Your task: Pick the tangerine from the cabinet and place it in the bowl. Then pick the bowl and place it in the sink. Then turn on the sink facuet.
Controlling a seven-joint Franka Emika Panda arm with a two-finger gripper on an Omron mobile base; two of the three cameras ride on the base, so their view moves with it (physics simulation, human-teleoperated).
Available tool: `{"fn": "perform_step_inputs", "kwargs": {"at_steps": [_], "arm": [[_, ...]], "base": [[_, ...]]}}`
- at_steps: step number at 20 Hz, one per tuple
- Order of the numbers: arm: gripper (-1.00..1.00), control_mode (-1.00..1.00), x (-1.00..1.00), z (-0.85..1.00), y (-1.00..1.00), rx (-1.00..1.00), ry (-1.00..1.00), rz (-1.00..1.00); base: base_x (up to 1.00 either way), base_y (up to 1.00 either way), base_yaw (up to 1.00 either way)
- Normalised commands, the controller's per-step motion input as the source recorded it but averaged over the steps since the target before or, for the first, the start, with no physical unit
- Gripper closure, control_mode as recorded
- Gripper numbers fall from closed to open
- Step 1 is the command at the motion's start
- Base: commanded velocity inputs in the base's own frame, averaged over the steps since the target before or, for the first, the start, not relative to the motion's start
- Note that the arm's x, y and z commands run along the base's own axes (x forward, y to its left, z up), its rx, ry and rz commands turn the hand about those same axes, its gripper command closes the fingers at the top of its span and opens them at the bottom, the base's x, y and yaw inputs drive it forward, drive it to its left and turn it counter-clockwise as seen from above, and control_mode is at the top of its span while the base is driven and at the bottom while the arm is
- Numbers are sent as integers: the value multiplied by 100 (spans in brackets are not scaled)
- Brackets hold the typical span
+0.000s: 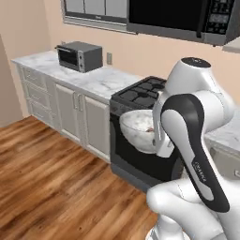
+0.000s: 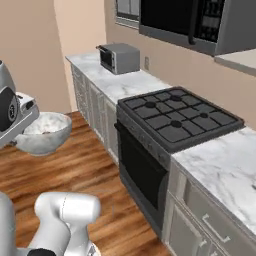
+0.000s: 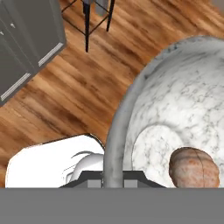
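The claw (image 3: 113, 177) is clamped on the rim of the bowl (image 3: 183, 100), the tangerine (image 3: 194, 168) lying inside at its three o'clock.

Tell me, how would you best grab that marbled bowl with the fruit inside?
By its thin rim, from above, one finger inside and one outside. The bowl is too wide to span, and the tool is shut on its rim just so, clear of the tangerine.
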Motion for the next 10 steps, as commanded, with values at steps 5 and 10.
{"fn": "perform_step_inputs", "kwargs": {"at_steps": [5,10], "arm": [[100,100,0,0,0,0,0,0],[100,100,0,0,0,0,0,0]], "base": [[8,5,87],[34,0,83]]}}
